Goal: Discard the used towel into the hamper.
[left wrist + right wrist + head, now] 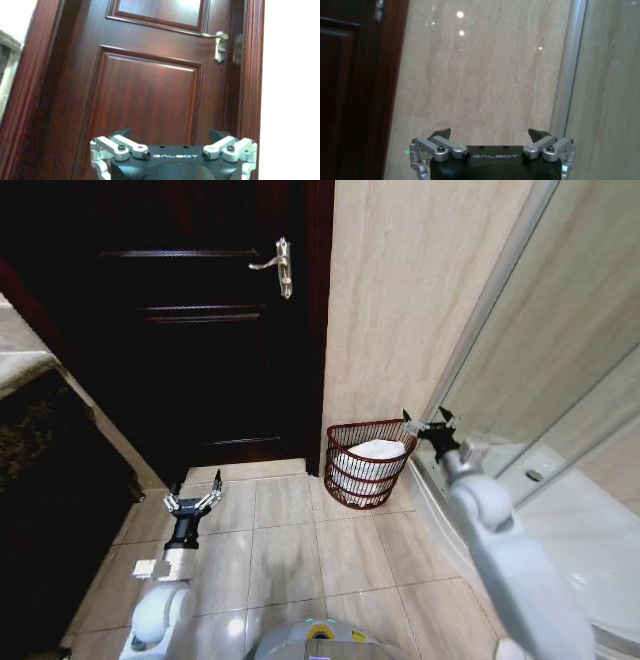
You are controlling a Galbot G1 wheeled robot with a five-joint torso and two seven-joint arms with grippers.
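The hamper, a reddish-brown wire basket, stands on the tiled floor against the beige wall, right of the door. A white towel lies inside it. My right gripper hangs open with nothing in it, just above and to the right of the hamper's rim; in the right wrist view the gripper faces the beige wall. My left gripper is open and empty, low at the left over the floor tiles; in the left wrist view the same gripper points at the door.
A dark wooden door with a metal handle fills the back left. A glass shower enclosure and its white base stand to the right. A counter edge juts in at the far left.
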